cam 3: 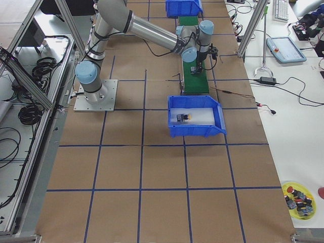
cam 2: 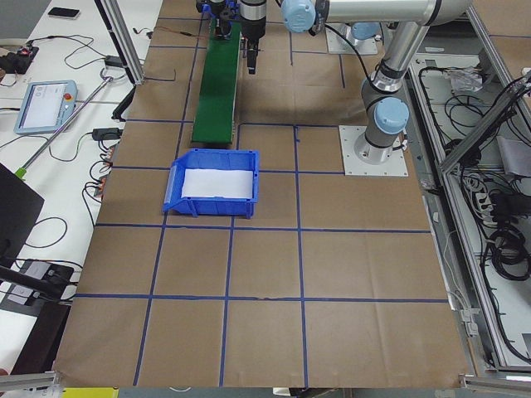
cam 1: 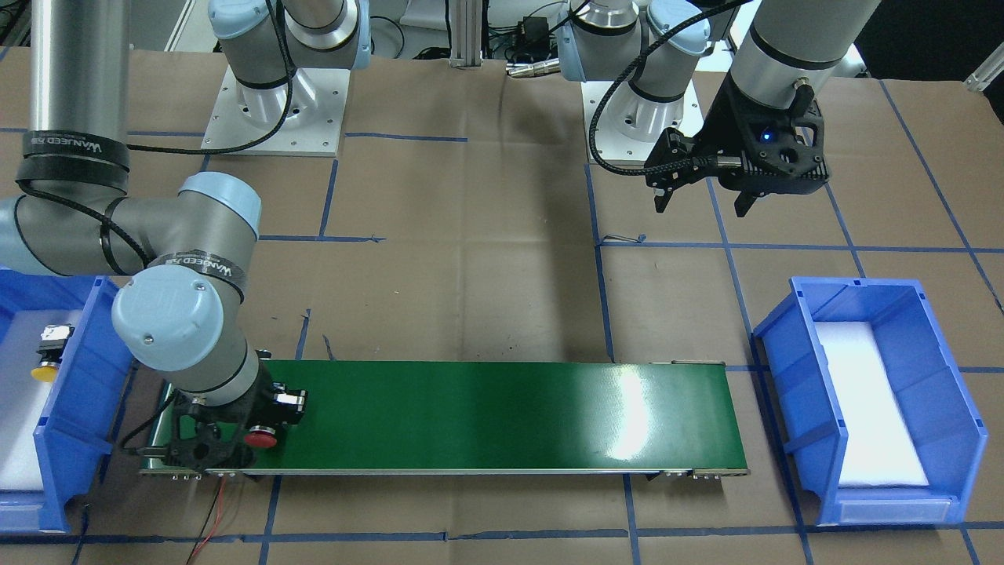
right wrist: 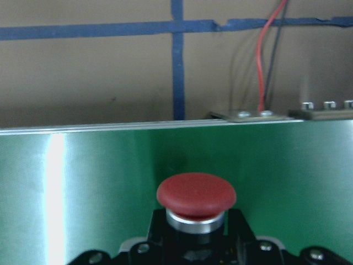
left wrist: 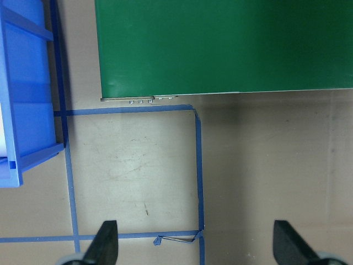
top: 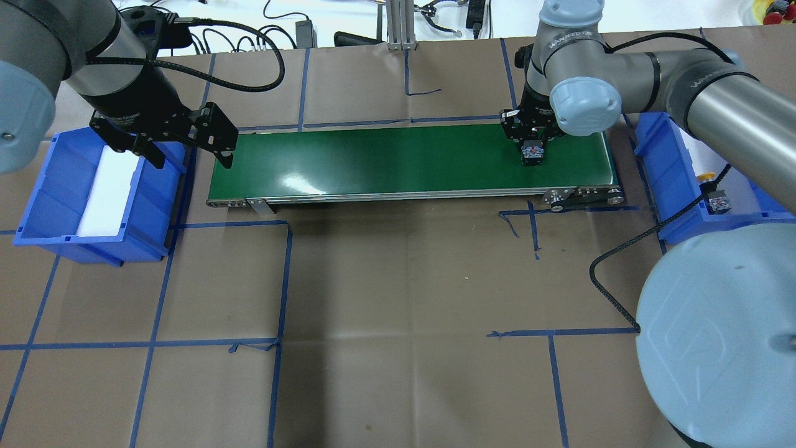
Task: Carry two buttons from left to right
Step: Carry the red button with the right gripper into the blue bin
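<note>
Nothing delivered yet, as judged. The red-capped button [right wrist: 196,193] is gripped by the right gripper [top: 530,149], jaws closed on its body, at the end of the conveyor belt [cam 1: 502,416]. The yellow-capped button [cam 1: 47,357] is seen in the adjacent blue bin [cam 1: 82,369]. The left gripper [cam 1: 700,208] is spread wide, nothing held.

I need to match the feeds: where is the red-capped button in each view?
Front-facing: red-capped button, lower left.
Overhead: button, upper right.
Exterior left: too small to tell.
Exterior right: button, upper centre.
Left wrist: not in it.
Right wrist: button, bottom centre.
Shared landmark: the green conveyor belt.
</note>
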`<state>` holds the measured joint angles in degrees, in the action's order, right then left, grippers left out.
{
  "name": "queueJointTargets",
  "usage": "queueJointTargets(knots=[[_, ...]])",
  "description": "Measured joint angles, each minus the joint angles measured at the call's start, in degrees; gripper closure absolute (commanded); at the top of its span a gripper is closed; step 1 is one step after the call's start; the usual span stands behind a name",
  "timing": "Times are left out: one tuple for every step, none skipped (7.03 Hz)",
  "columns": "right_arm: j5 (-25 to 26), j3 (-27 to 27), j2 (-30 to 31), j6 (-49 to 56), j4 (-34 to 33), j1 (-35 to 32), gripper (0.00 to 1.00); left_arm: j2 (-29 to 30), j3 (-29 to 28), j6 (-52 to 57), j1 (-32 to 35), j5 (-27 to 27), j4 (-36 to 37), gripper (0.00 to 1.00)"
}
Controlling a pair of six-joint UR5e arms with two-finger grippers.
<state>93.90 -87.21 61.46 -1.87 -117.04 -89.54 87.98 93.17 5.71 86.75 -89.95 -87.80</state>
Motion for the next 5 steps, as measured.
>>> queueJointTargets(knots=[[1.4,0.8,2.4,2.7,3.1,2.3,0.96,0.0,0.0,0.0,0.0,0.0,0.0,0.0],[2.0,1.4,5.3,7.2,6.2,5.4,0.96,0.0,0.0,0.0,0.0,0.0,0.0,0.0],[2.2,1.9,7.7,11.6,7.8,9.3,0.95,0.0,0.0,0.0,0.0,0.0,0.0,0.0],[2.2,2.6,9.2,17.3,8.8,14.5,0.95,0.0,0.0,0.0,0.0,0.0,0.0,0.0],[2.0,3.7,9.4,24.2,9.3,20.5,0.95,0.0,0.0,0.0,0.0,0.0,0.0,0.0]])
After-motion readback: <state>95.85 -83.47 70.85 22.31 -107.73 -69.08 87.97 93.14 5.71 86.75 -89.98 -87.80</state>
